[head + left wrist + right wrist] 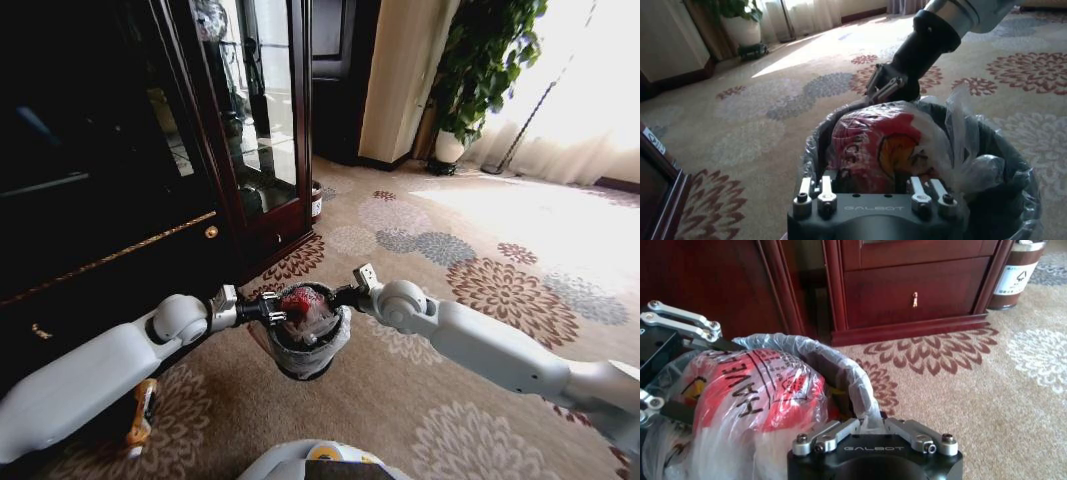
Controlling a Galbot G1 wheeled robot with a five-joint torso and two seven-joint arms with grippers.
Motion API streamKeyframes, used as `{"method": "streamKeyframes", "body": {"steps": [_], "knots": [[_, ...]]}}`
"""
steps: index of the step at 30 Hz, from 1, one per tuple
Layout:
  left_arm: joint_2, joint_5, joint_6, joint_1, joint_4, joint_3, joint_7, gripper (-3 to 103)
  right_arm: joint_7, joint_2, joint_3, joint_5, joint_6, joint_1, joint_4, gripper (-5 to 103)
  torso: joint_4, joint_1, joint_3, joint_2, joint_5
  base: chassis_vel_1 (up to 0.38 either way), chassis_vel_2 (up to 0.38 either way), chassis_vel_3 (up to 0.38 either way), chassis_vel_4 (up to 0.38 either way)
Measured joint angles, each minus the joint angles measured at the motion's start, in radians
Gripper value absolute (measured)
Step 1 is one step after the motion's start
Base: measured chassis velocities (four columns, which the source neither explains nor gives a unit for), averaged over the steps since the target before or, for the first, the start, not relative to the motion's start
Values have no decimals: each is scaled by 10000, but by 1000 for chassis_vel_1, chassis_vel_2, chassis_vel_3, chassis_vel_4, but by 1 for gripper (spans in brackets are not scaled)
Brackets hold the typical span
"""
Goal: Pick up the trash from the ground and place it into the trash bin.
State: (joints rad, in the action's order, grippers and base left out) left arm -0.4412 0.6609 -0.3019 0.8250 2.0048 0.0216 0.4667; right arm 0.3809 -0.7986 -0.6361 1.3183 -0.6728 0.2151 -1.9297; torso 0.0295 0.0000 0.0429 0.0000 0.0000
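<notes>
Here, the trash bin (305, 345) is held up off the carpet (480, 400), between the two arms, in front of the dark wooden cabinet (120, 200). Its rim is pinched by the right gripper (870, 427), whose fingers are pressed together on the liner's edge. The red-and-white plastic bag (883, 147) is being released by the left gripper (873, 187) and sits in the mouth of the bin, partly above the rim. For the drop to go well, the spreading left fingers should be drawn clear of the bag, and the bin should be kept level and steady by the right arm meanwhile. Snagging of the loose liner on the left fingers is to be watched for.
</notes>
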Motion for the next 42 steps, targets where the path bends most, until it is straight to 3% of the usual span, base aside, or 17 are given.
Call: {"method": "streamKeyframes", "body": {"steps": [1,3,10,14,22,29,35,42], "knots": [[42,38,8,6,12,-59,7,63,-25,-80,-11,6,5,-40,106,1,1,0,0,0,0,0,0,0,0],[79,101,33,-1,22,-106,11,63,-30,-134,-11,7,16,-56,193,1,1,0,0,0,0,0,0,0,0],[210,692,400,260,207,-860,-2,94,-183,-222,117,-39,35,-48,646,1,0,0,0,0,0,0,0,0,0],[133,1023,560,221,373,-917,-260,100,-210,-223,151,-89,44,-14,700,1,0,0,0,0,1,0,0,0,0],[-428,1570,544,-626,504,-19,-916,100,-36,-302,68,-67,44,-47,648,1,-1,0,0,0,2,0,0,0,0],[-791,1563,-66,-1003,394,814,-1173,100,44,-259,24,-52,44,-52,580,1,-1,1,0,1,3,0,0,0,0],[-599,715,-765,-1107,168,1142,-750,100,47,-251,33,-57,61,-37,515,1,3,0,0,0,-1,0,0,0,0],[-726,610,-1191,-2164,-109,2154,-346,100,44,-310,55,-99,126,24,515,1,-2,0,0,1,0,0,0,0,0]]}}
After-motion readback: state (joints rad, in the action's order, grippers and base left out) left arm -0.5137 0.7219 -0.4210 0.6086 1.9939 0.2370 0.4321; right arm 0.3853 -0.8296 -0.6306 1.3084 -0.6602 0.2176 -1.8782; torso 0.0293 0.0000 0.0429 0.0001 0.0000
